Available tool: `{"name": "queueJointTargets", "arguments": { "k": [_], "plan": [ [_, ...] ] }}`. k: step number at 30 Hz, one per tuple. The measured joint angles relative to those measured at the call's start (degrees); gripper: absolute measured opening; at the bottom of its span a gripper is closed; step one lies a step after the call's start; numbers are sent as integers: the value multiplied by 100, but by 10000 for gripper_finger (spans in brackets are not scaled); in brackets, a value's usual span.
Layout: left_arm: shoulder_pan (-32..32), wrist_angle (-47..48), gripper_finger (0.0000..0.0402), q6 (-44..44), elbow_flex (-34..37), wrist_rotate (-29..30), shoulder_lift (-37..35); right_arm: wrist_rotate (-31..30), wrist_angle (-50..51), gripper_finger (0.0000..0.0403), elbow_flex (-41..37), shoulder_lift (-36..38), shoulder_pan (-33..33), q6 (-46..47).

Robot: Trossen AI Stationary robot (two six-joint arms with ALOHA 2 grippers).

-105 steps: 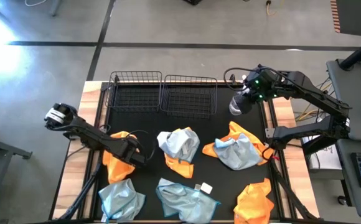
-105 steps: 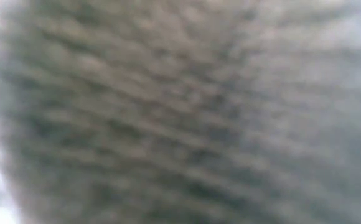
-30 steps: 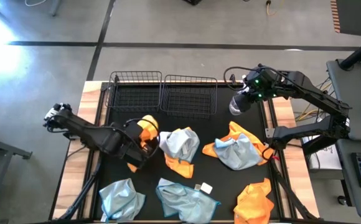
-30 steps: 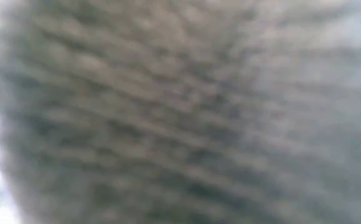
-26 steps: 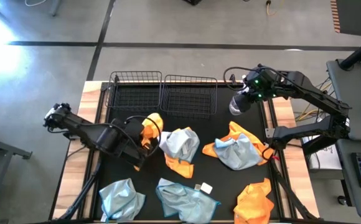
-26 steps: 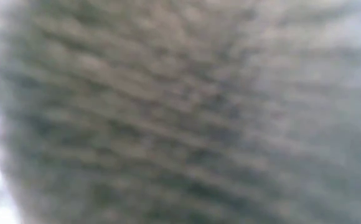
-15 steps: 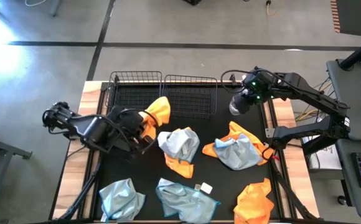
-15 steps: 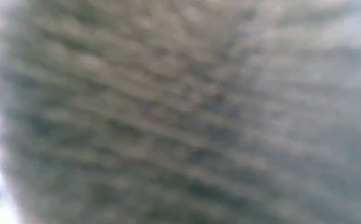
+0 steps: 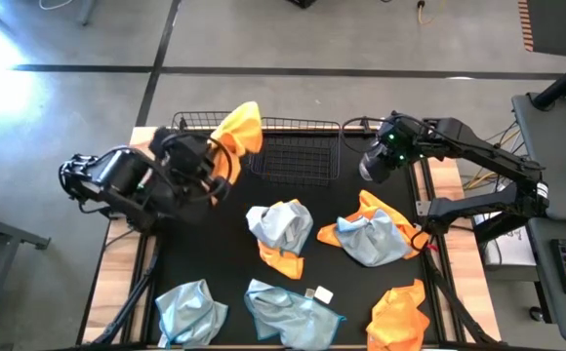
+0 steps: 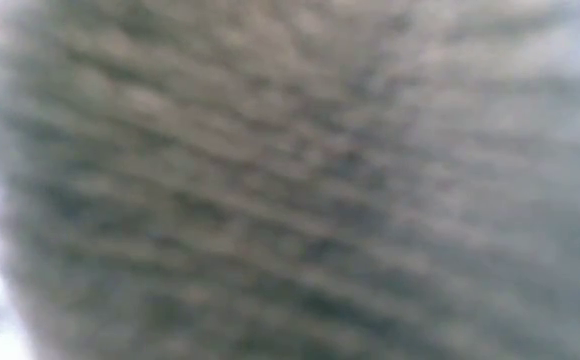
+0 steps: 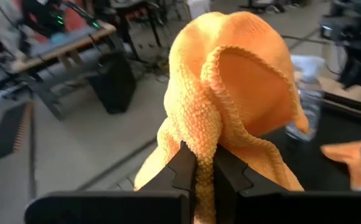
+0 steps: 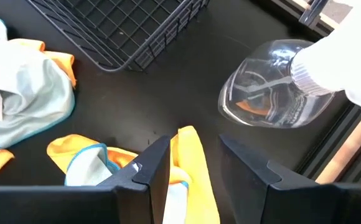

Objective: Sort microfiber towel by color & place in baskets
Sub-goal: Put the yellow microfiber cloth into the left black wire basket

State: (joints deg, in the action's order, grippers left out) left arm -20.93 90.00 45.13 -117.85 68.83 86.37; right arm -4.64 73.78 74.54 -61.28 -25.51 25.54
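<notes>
My left gripper is raised over the left basket at the table's far edge, shut on an orange microfiber towel. The right basket stands beside it. Two heaps of pale blue-grey on orange towels lie mid-table. Two blue-grey towels and an orange one lie near the front edge. My right gripper hangs open at the far right, above the mat, nothing between its fingers. My left gripper pinches a bunched fold of the orange towel between its two fingers. The fingers point slanting toward the far edge, close to level. The towel stands up past the fingertips in a puffed loop, with slack ends drooping below, lifted clear of table and basket.
A clear plastic spray bottle with a white head stands on the black mat by the right rail, just ahead of my right gripper. A small white tag lies near the front towels. Blurred grey cloth fills the low view.
My left gripper has risen and swung toward the table's far edge, tipping from pointing down to nearly level. The orange towel went with it, lifted clear of the mat to above the left basket.
</notes>
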Motion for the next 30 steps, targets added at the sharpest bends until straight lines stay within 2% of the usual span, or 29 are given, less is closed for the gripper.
{"name": "queueJointTargets", "arguments": {
  "k": [6, 30],
  "plan": [
    [492, 3, 9, -328, 15, 380, -8, -2, -267, 125, 0, 0, 1, -18],
    [3362, 1, 10, -888, 367, 307, -22, -2, -535, 125, 0, 0, -1, -324]
  ]
}}
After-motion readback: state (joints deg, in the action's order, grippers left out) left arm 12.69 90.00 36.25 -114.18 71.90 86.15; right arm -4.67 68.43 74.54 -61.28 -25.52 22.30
